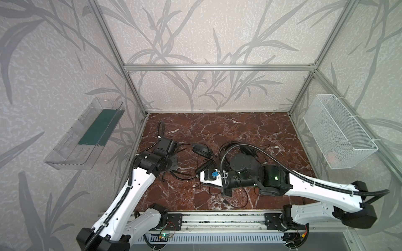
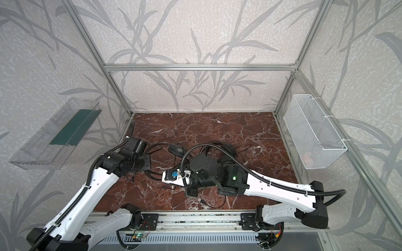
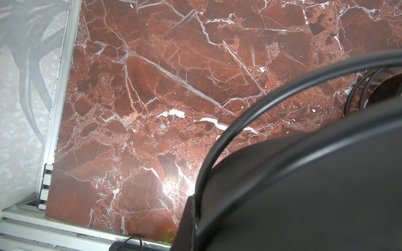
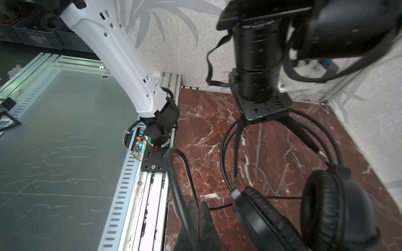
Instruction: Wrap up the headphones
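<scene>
One pair of headphones is held up over the table, its earcup (image 1: 200,150) (image 2: 175,149) showing in both top views. The right wrist view shows both padded cups (image 4: 261,217) and the wire headband arching up to my left gripper (image 4: 265,113). That gripper is shut on the headband's top (image 3: 217,147). My right gripper (image 4: 198,208) (image 1: 199,172) moves high over the table, shut on a loop of thin black cable (image 4: 174,171). A second pair of headphones (image 1: 248,150) (image 2: 229,148) lies partly hidden behind my right arm.
Loose cable and a plug (image 1: 225,200) trail over the red marble near the front rail (image 1: 217,217). A clear plastic tray (image 1: 84,134) hangs on the left wall, a white mesh basket (image 1: 339,132) on the right. A ribbed hose (image 1: 261,152) arcs over the right arm.
</scene>
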Controlling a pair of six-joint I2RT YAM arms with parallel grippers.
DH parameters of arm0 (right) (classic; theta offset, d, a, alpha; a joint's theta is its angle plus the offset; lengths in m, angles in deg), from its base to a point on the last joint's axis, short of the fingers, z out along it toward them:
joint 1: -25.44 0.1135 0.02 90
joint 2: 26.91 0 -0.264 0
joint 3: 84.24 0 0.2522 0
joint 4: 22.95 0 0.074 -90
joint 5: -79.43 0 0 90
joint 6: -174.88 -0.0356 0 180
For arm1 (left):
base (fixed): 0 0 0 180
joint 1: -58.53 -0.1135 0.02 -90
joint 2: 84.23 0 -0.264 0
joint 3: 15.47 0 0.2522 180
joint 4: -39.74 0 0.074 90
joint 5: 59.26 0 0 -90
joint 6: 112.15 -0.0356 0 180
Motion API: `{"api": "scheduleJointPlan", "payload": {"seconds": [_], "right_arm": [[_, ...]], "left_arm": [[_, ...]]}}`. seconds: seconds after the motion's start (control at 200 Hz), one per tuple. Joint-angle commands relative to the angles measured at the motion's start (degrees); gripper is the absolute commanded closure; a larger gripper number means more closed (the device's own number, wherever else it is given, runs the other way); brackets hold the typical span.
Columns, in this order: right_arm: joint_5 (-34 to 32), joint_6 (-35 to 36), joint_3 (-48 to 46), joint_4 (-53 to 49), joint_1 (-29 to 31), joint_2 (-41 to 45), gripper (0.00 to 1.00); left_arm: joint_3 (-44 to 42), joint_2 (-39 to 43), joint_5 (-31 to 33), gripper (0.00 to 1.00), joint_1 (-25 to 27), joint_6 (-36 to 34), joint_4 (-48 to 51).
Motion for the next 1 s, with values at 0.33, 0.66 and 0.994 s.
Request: {"api": "scheduleJointPlan", "payload": {"seconds": [0.33,0.66,0.994], "right_arm": [[-11.35,-3.72,6.31,-15.25,-2.07,2.54,1.0],[2.85,-12.29,8.49,-19.97,-2.63,-0.75,1.0],[-0.56,-12.75,8.68,-22.04,-1.68,2.98,1.0]], "left_arm": [[2.42,2.74,1.88,1.0,-0.33,0.09,-2.2],[4.12,4.7,4.39,1.0,-0.41,1.06,-1.58],[9.58,10.19,6.63,1.0,-0.5,1.05,-0.2]]}}
